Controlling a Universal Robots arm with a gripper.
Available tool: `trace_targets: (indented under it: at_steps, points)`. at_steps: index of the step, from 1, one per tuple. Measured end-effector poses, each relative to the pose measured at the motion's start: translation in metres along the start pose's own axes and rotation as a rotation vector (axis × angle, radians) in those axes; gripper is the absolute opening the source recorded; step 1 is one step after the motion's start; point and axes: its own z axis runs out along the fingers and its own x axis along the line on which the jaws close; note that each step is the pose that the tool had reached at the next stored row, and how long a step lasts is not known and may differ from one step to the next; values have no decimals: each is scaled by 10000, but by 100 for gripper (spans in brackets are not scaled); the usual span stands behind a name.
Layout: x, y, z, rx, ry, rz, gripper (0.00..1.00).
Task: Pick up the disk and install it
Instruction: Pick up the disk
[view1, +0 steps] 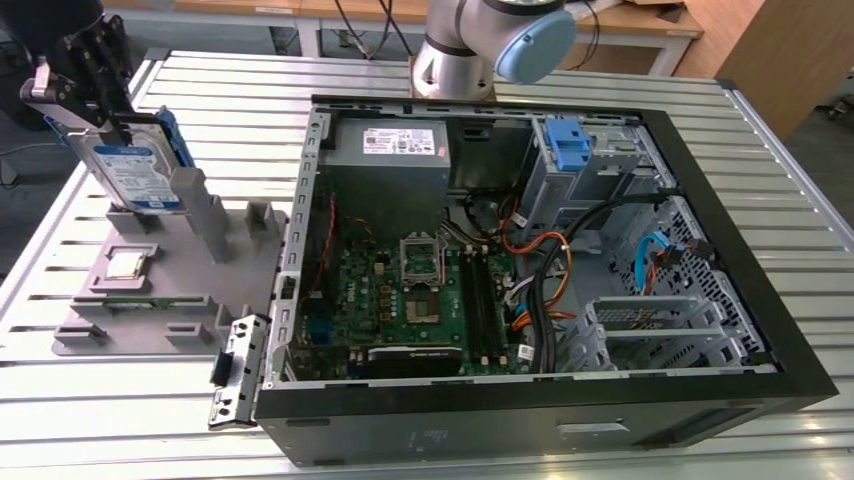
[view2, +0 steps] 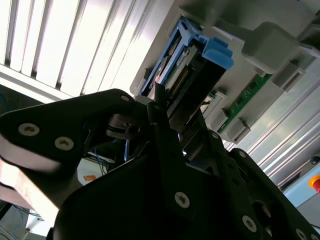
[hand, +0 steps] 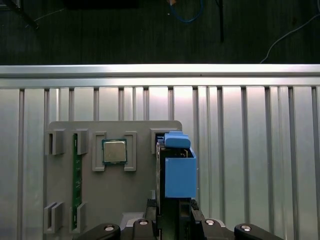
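My end effector (view1: 118, 118) is clamped on the upper end of the disk (view1: 134, 172). The disk stands upright at the grey fixture (view1: 147, 300), on the exterior view's left of the open computer case (view1: 534, 410). I cannot tell whether its lower edge rests in the slot.

The exterior view shows the white label with its blue band (both wrist views catch the drive edge-on). In the first wrist view the blue bracket (hand: 180, 175) faces me, with the processor chip (hand: 114, 151) and a green memory stick (hand: 76, 185) in pockets beside it. In the second wrist view my fingers (view2: 162, 130) flank the connector end. The slatted metal surface (view1: 107, 420) carries everything.
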Motion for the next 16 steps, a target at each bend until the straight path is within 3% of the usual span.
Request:
trace_targets:
  at_steps: [6, 16]
  points:
    - [0, 0, -16, -3, 2, 0, 35]
    - [-4, 3, -115, 2, -1, 0, 35]
